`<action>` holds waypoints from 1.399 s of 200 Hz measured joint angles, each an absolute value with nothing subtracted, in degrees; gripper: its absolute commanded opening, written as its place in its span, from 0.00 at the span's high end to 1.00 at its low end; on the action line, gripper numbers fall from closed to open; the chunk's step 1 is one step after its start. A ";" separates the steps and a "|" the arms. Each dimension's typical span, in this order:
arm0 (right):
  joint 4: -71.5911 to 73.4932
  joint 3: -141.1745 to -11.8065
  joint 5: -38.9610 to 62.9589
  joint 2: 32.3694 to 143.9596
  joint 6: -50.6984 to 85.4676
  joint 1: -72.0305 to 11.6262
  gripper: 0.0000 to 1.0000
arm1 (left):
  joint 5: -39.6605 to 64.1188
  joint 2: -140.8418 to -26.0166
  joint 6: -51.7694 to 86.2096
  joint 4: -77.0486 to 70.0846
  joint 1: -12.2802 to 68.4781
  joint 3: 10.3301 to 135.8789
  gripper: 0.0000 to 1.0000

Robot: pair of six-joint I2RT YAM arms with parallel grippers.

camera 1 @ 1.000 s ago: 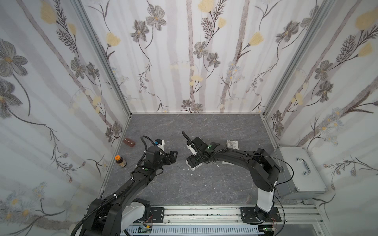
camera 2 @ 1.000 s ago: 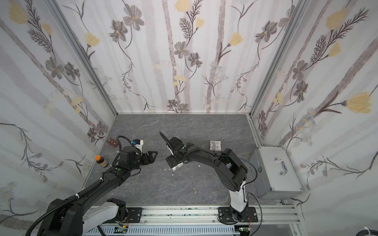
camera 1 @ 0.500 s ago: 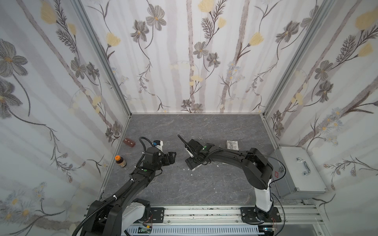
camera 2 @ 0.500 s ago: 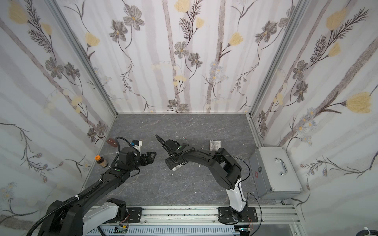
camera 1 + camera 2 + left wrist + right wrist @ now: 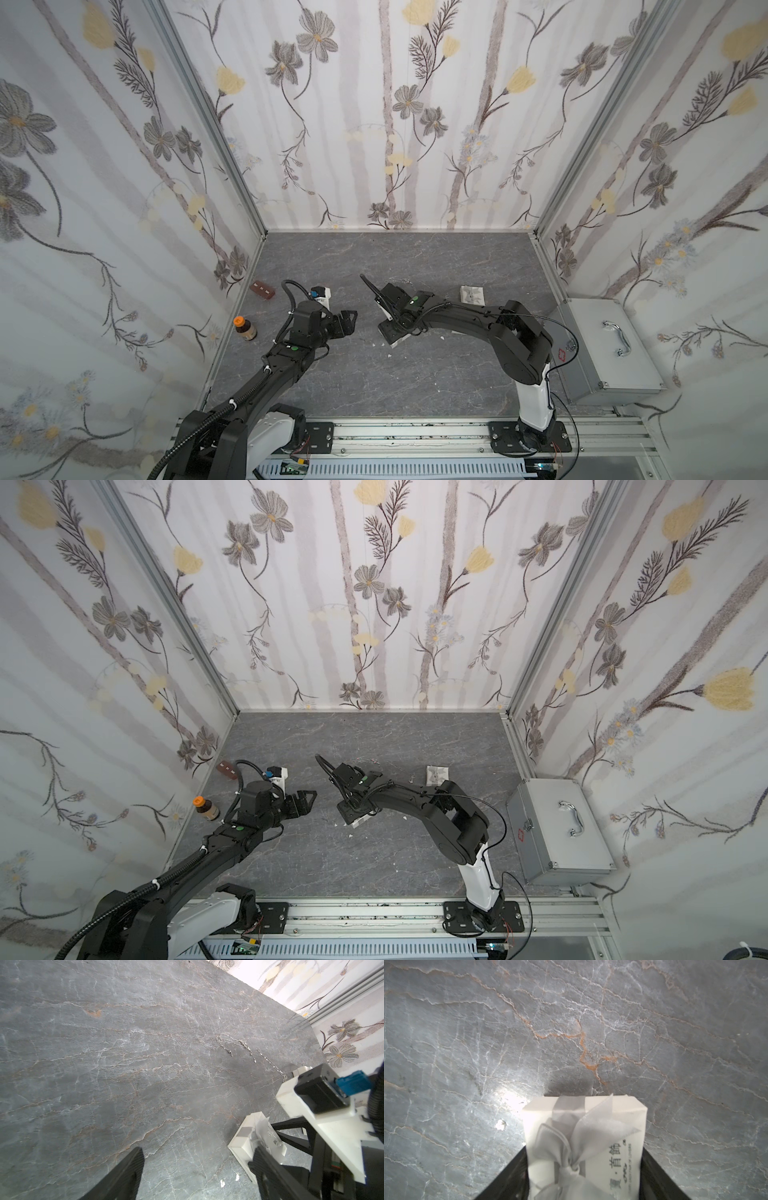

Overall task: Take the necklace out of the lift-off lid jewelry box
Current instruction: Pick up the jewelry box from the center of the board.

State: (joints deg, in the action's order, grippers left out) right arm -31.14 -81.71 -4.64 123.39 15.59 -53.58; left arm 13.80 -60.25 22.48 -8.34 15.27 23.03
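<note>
Empty, wide-spread left end effector [image 5: 197,1149] — right end effector [image 5: 584,1147] tight around white jewelry box [image 5: 623,1113].

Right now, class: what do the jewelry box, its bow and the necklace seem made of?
The jewelry box: matte white card, probably; crisp folded edges. The bow: sheer grey ribbon; light shows through. The necklace: fine silvery metal chain, seemingly; glinting links.

Printed in dark grey on the white jewelry box lid [image 5: 625,1111], beside the ribbon bow [image 5: 571,1147]: Chinese characters, 首飾 legible, after a dot, the rest cut off. Alongside, tiny Latin capitals, too blurred to read. On the metal case [image 5: 602,353], in both top views: small red cross sign [image 5: 562,355].
</note>
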 measured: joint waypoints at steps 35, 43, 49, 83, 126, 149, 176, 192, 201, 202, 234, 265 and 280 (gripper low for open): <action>-28.38 -76.60 0.21 118.17 15.90 -50.37 0.35 | 16.71 -60.38 22.17 -8.54 15.27 23.00 0.19; -27.09 -74.56 2.46 116.27 16.47 -49.15 0.36 | 17.69 -60.40 21.98 -9.19 15.27 22.92 0.19; -26.04 -73.06 3.62 114.91 16.51 -48.27 0.36 | 18.50 -60.40 21.98 -9.78 15.27 22.76 0.19; -18.98 -63.77 14.13 105.19 17.32 -41.78 0.36 | 26.57 -62.13 22.11 -15.88 16.86 21.82 0.18; -9.65 -55.42 27.64 93.49 17.78 -36.32 0.36 | 38.24 -64.14 25.08 -29.93 22.70 21.10 0.13; -4.19 -52.16 33.89 86.72 17.91 -34.87 0.36 | 41.15 -64.45 27.86 -36.88 24.64 21.50 0.13; 3.11 -48.51 40.73 80.93 19.42 -33.85 0.36 | 43.42 -66.11 31.90 -44.03 26.46 23.11 0.13; 7.40 -46.68 43.88 78.85 20.88 -33.04 0.36 | 44.53 -67.37 34.28 -48.29 27.55 23.86 0.12; 9.63 -45.84 45.34 78.04 22.04 -32.82 0.37 | 45.30 -68.14 35.62 -50.76 28.18 24.34 0.12; 9.91 -45.74 45.54 77.95 22.09 -32.82 0.37 | 45.39 -68.25 35.83 -51.11 28.27 24.43 0.12; 16.03 -44.21 50.00 76.95 24.73 -32.67 0.37 | 48.66 -70.85 40.12 -60.47 30.35 26.35 0.13; 22.17 -42.17 52.86 75.85 27.86 -32.16 0.37 | 50.39 -71.85 42.65 -66.30 30.96 27.38 0.15; 24.84 -40.64 54.39 75.31 29.71 -31.62 0.37 | 50.85 -71.90 43.24 -67.75 31.07 27.42 0.15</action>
State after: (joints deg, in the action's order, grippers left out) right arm 24.84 -40.64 54.39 75.31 29.71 -31.62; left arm 50.85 -71.90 43.24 -67.75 31.07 27.42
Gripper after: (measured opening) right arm 0.653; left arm 0.852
